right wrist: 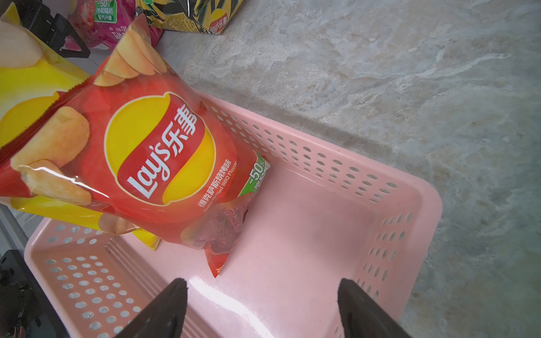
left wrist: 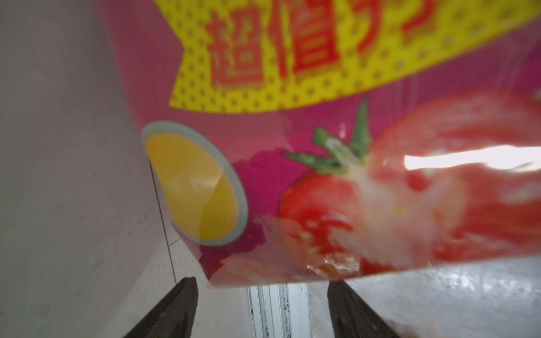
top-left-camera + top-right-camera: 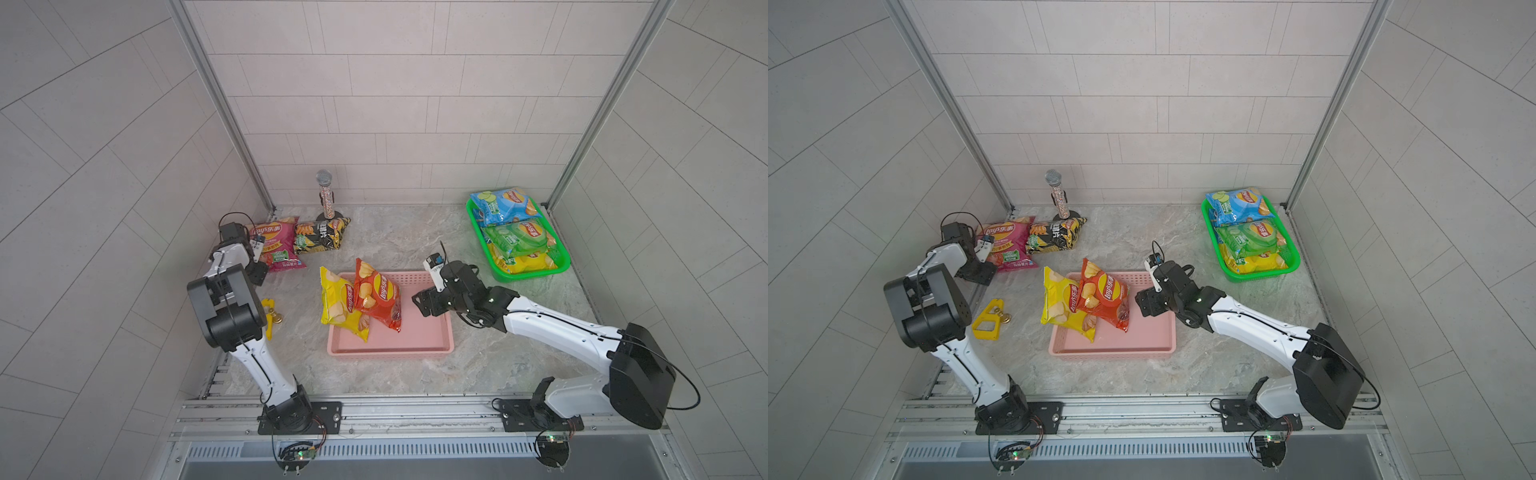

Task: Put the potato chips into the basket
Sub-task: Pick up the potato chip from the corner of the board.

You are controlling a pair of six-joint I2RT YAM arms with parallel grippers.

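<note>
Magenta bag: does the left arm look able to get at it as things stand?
Probably yes. The left gripper stands open right at the magenta bag's edge, with nothing between them. The black bag lies on its far side, out of the way.

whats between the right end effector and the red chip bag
Only bare floor of the pink perforated plastic basket, shown in the right wrist view.
</note>
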